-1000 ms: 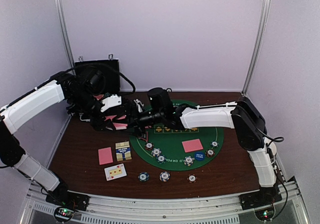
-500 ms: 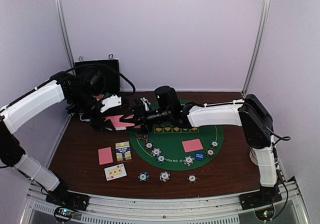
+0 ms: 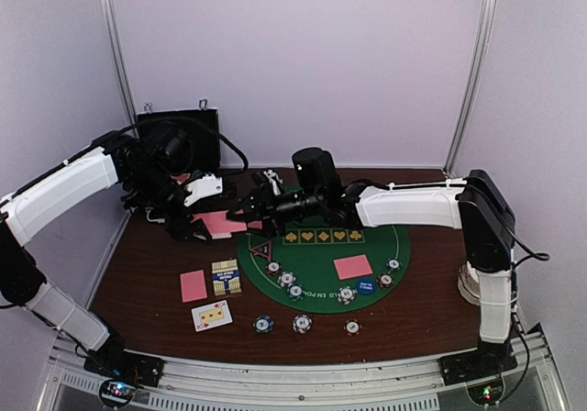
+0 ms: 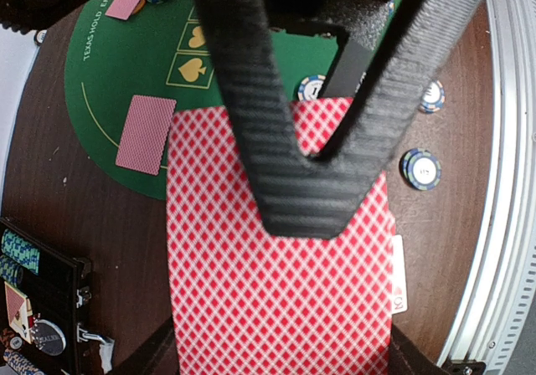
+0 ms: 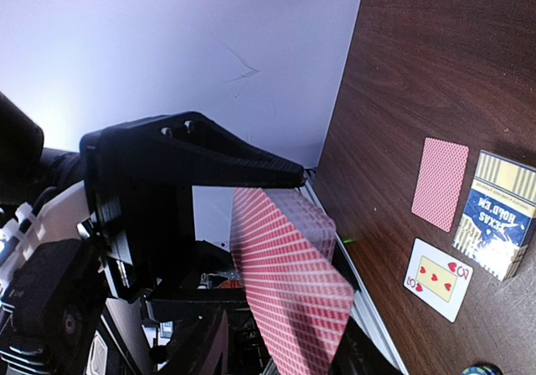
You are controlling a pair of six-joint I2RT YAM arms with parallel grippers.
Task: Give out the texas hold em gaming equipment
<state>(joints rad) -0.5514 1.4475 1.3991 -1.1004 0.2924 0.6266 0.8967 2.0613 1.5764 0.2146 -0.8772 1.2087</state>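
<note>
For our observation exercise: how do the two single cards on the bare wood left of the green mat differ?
The face-down card shows its pink back; the face-up card shows a white face with red hearts. The face-down card lies lengthwise front to back, beside the card box; the face-up card lies crosswise, skewed, nearer the front edge. Both lie flat on the wood, off the green mat.

Table [image 3: 147, 273], dark wood grain with a low sheen; round mat [image 3: 321, 255], matt green felt; playing cards [image 4: 276, 300], smooth printed card with red diamond backs; fingers [image 4: 251, 99] of the left gripper [image 4: 308, 197], matt black ribbed plastic; arm shells [image 3: 55, 195], smooth white plastic; edge rail [image 4: 502, 141], ridged bare metal.
</note>
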